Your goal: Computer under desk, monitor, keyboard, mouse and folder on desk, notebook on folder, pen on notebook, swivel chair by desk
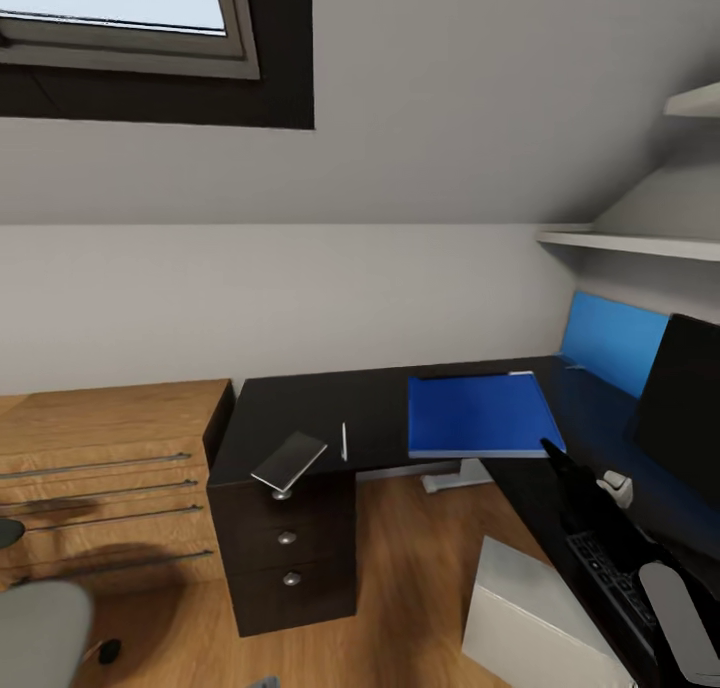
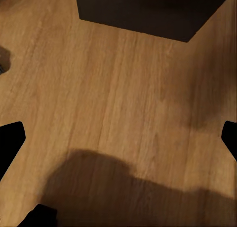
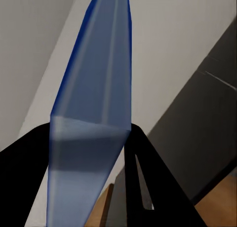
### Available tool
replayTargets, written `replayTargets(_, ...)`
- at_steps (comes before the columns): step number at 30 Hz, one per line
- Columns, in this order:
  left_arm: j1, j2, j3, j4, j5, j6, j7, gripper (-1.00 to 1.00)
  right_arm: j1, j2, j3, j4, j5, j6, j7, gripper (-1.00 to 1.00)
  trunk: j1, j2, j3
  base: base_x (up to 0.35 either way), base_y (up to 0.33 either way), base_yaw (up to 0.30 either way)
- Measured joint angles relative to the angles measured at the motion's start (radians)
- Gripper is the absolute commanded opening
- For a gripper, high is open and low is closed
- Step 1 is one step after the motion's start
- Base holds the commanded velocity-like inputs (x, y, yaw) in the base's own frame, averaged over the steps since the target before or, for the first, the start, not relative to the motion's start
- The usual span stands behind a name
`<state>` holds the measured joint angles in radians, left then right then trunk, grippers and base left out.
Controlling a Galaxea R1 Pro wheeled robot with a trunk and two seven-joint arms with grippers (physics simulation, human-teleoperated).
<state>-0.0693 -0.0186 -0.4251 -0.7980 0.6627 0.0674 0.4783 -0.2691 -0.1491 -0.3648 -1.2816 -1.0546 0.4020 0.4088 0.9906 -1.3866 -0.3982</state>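
Right hand (image 3: 91, 153) clamped on blue folder (image 1: 482, 415), black fingers either side of its edge in the right wrist view; folder seen edge-on there, running up toward upper centre of frame. In head view, folder at centre right, lying roughly flat over the front edge of the dark desk (image 1: 380, 408), corner reaching the black arm at lower right. Held low and level, presumably so it can be slid or set flat near the mouse.

Left hand (image 2: 118, 138) hanging over the wooden floor (image 2: 118, 88), finger tips (image 2: 10, 138) at opposite frame edges, so spread apart and holding nothing.

Monitor (image 1: 685, 408) at right edge, on the desk. Keyboard (image 1: 610, 573) at lower right, mouse (image 1: 617, 488) just above it in frame, both near the monitor. Notebook (image 1: 290, 460) at centre left, overhanging the desk's front corner; pen (image 1: 344, 441) just right of it. Both well apart from the folder, not yet stacked.

Pale box, likely the computer (image 1: 530, 618), on the floor at lower centre-right, beside the desk. Drawer unit (image 1: 285, 558) beneath the desk shut, contents hidden. Wooden dresser (image 1: 100, 488) at left, drawers shut
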Motion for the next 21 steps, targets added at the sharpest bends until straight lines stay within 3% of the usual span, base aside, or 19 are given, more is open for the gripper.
replayTargets(8,0.0,0.001,0.0,0.001,0.002,0.001,0.0,1.0,0.0,0.0,0.002,-0.002,-0.001,-0.02,0.004,-1.0,-0.031,0.056,0.026,0.0,0.0,-0.089)
replayTargets(12,0.0,0.001,0.0,0.001,0.002,0.001,0.001,1.0,0.0,0.001,0.028,-0.001,0.002,-0.027,-0.001,-1.0,-0.046,0.084,0.039,0.0,0.0,-0.005)
replayTargets(15,0.0,0.001,0.0,0.001,0.002,0.001,0.001,1.0,0.0,0.018,0.042,-0.001,0.001,-0.046,-0.018,-1.0,-0.058,0.105,0.048,0.0,0.0,-0.001)
replayTargets(16,0.0,0.001,0.0,0.001,0.002,0.001,0.001,1.0,0.0,0.039,0.045,-0.002,0.002,-0.068,-0.037,-1.0,-0.061,0.112,0.051,0.0,0.0,0.0)
replayTargets(17,0.0,0.001,0.0,0.001,0.003,0.001,0.001,1.0,0.0,0.094,0.045,-0.005,0.003,-0.142,-0.092,-1.0,-0.065,0.119,0.054,0.0,0.0,0.0)
replayTargets(21,0.001,0.001,0.0,0.001,0.004,0.001,0.001,1.0,0.0,0.155,0.048,-0.007,0.003,-0.284,-0.149,-1.0,-0.081,0.147,0.067,0.0,0.0,0.0)
